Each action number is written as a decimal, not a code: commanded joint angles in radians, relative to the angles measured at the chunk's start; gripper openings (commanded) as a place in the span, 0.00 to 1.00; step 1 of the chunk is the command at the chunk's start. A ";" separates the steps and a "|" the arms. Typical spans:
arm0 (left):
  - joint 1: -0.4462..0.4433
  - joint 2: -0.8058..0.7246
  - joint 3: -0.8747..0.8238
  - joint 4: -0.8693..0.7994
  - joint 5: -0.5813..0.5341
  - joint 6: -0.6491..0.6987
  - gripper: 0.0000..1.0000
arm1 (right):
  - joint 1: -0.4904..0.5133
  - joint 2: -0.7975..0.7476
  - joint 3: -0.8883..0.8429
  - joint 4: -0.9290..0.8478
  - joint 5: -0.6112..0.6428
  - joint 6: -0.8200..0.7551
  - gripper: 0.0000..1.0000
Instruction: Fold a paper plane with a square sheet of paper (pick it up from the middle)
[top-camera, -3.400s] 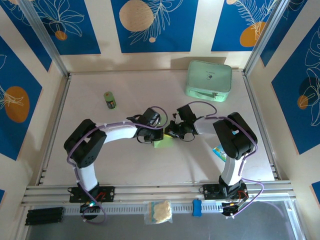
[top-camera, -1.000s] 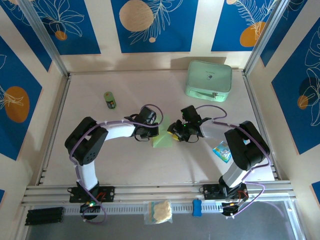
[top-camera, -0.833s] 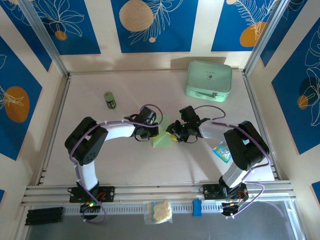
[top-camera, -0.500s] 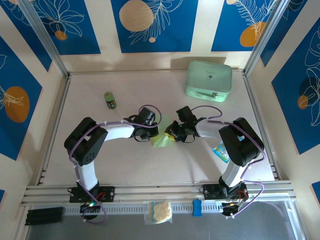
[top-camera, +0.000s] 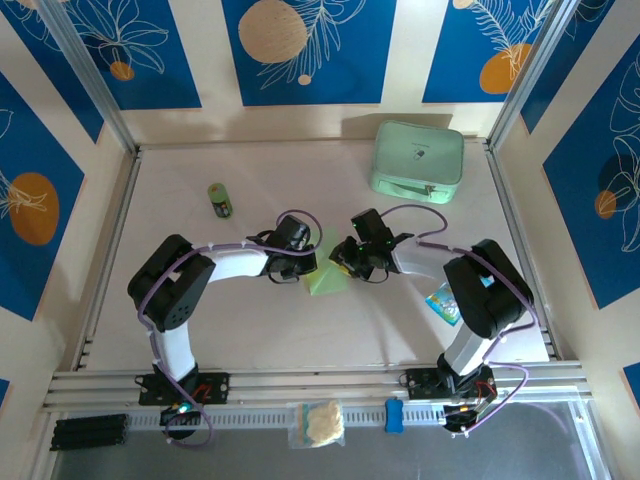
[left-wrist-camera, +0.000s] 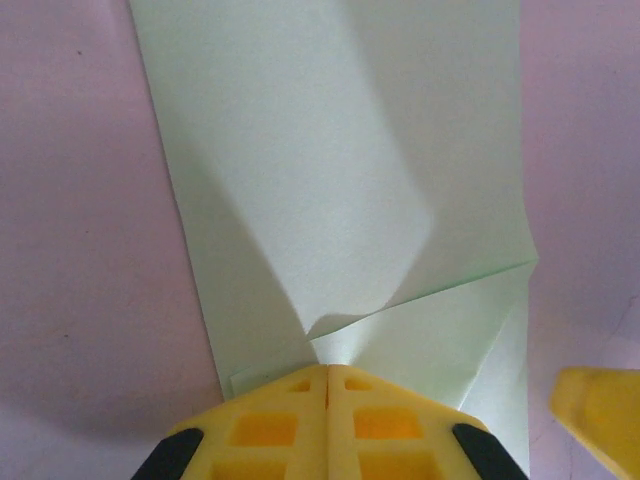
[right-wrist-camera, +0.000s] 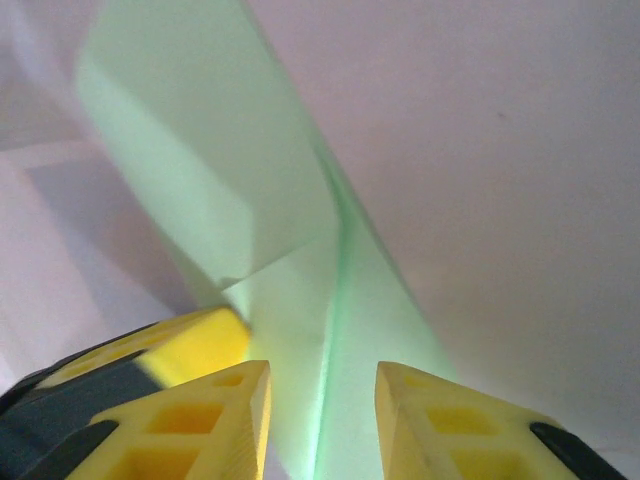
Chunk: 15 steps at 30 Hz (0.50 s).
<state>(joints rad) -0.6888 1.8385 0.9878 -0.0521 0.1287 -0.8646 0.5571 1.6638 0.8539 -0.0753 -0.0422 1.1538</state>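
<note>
The square sheet of paper (top-camera: 326, 276) lies partly folded at mid-table, pale green, between my two grippers. My left gripper (top-camera: 306, 266) is at its left end. In the left wrist view its yellow fingers (left-wrist-camera: 280, 425) are shut, and a lifted flap of the paper (left-wrist-camera: 340, 180) runs into their tips. My right gripper (top-camera: 345, 264) is at the paper's right end. Seen from the right wrist, the right gripper (right-wrist-camera: 322, 372) stands open astride a raised crease of the paper (right-wrist-camera: 300, 270) without touching it. A left finger (right-wrist-camera: 190, 345) shows beside it.
A mint-green case (top-camera: 418, 160) sits at the back right. A small green bottle (top-camera: 220, 200) stands at the back left. A small colourful packet (top-camera: 441, 303) lies by the right arm. A bag (top-camera: 318, 422) and a blue piece (top-camera: 394, 415) rest on the front rail.
The right gripper has edged a little left and back along the paper, its jaws widening. The left gripper has stayed shut in place.
</note>
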 joint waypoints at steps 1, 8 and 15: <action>0.011 0.034 -0.040 -0.100 -0.008 -0.010 0.08 | 0.008 -0.019 0.000 -0.003 0.008 -0.029 0.34; 0.014 0.042 -0.043 -0.098 0.005 -0.018 0.07 | 0.006 0.071 0.032 0.029 -0.065 -0.024 0.34; 0.014 0.041 -0.048 -0.096 0.008 -0.020 0.07 | 0.004 0.100 0.036 0.061 -0.099 -0.032 0.24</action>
<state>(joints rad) -0.6827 1.8385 0.9840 -0.0460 0.1440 -0.8680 0.5571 1.7527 0.8673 -0.0338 -0.1047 1.1309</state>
